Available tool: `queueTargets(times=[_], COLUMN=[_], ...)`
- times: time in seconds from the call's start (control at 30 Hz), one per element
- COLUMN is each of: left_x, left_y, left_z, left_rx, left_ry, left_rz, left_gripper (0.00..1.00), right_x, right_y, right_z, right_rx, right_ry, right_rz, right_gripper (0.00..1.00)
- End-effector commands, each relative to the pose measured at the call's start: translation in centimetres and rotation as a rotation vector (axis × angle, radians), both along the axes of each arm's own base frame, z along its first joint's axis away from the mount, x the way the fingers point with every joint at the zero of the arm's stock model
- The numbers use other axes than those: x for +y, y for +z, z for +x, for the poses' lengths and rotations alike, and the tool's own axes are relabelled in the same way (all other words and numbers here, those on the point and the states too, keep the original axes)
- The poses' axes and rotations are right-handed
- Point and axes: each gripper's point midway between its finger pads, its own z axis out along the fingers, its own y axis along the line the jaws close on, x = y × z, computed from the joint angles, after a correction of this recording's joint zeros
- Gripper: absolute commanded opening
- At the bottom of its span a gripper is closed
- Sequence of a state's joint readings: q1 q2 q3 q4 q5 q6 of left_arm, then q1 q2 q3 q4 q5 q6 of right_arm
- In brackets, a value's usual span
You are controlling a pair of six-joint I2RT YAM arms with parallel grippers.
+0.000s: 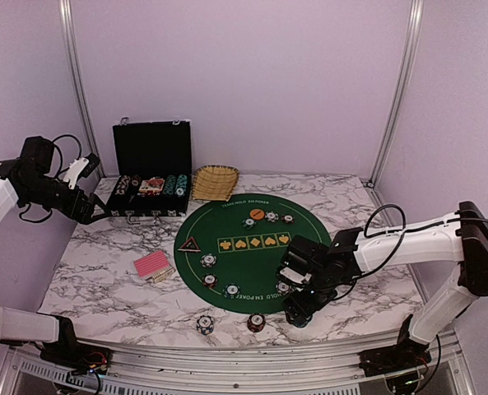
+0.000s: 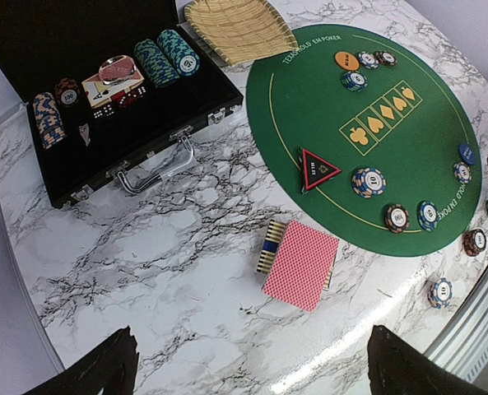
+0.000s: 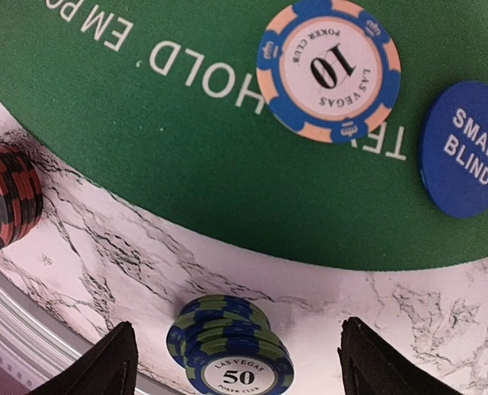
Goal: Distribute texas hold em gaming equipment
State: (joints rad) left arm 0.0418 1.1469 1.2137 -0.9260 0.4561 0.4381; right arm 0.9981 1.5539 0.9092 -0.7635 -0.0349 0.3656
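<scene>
My right gripper [image 1: 300, 310] is open and low over the table's front edge. In the right wrist view, a stack of blue-green 50 chips [image 3: 231, 350] stands on the marble between its spread fingers [image 3: 104, 366], which do not touch it. A blue-orange 10 chip [image 3: 328, 68] and the blue disc [image 3: 466, 148] lie on the green mat [image 1: 244, 255]. My left gripper [image 2: 256, 378] is open and empty, high up, back and to the left of the pink-backed cards [image 2: 301, 263]. The black-red triangle [image 2: 318, 167] and orange disc [image 2: 347, 60] lie on the mat.
An open black case [image 1: 153, 156] holding chips and cards stands at the back left, with a straw basket [image 1: 216, 181] beside it. Several chips sit round the mat. A red-black stack [image 1: 256, 322] and another stack [image 1: 204, 323] stand on the marble near the front rail.
</scene>
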Motion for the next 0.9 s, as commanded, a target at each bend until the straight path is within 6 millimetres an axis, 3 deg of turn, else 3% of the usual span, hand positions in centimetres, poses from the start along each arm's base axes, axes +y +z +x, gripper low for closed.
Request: queueTargets(times=[0.0, 0.27, 0.67, 0.87], left_x=[-0.4, -0.4, -0.4, -0.4], left_y=[0.4, 0.4, 0.3, 0.4], left_z=[-0.3, -0.3, -0.3, -0.4], left_rx=[0.009, 0.01, 0.009, 0.009], left_ry=[-0.02, -0.019, -0.02, -0.02], left_rz=[-0.013, -0.01, -0.011, -0.013], left_gripper=[0.99, 0.99, 0.99, 0.99], right_x=[0.6, 0.5, 0.5, 0.8], right_y=[-0.6, -1.1, -0.2, 0.5], right_z=[-0.3, -0.5, -0.5, -0.9], right_rx=[0.014, 0.013, 0.003, 0.001], right_ry=[0.009, 0.016, 0.024, 0.042], right_rz=[0.018, 0.004, 0.0, -0.006], right_gripper=[0.82, 0.72, 0.48, 0.47])
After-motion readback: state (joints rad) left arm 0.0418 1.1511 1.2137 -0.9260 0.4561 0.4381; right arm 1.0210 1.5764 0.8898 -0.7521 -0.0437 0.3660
